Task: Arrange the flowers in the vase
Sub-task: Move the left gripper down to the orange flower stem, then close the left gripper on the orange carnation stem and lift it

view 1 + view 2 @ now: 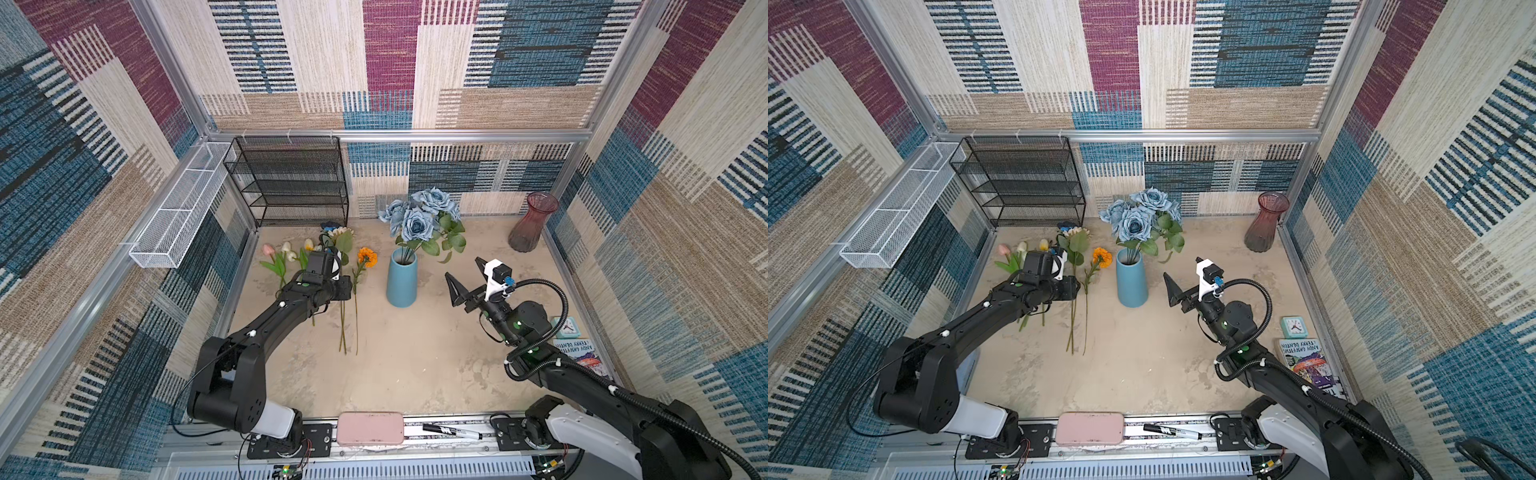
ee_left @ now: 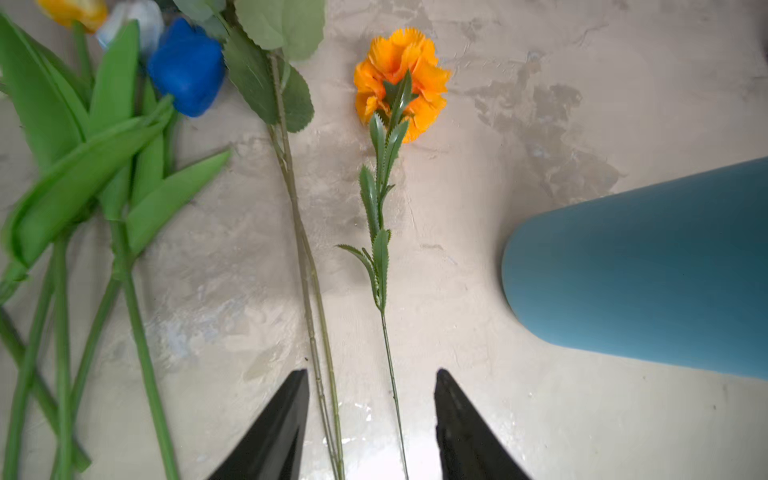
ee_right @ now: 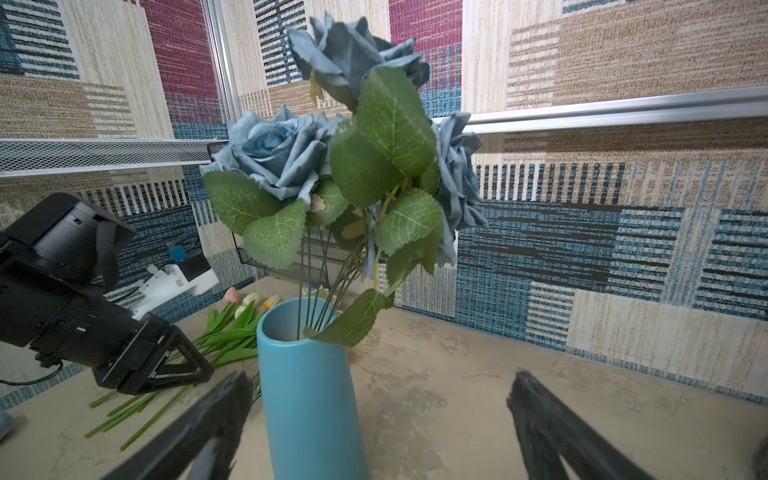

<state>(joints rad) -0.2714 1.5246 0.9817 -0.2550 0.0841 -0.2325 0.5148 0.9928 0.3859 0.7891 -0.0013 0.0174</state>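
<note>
Left gripper [image 2: 372, 376], jaws spread, straddles the stems of the orange flower [image 2: 401, 79] and its leafy neighbour [image 2: 286, 166] lying flat on the table [image 1: 415, 365]; right gripper [image 1: 463, 268], jaws wide apart, faces the blue vase [image 1: 402, 282] holding dusty-blue roses [image 1: 419, 218]

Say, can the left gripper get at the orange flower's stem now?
Probably yes: the left gripper straddles the orange flower's stem, nothing covers it, though a neighbouring green stem lies between the jaws too.
</note>
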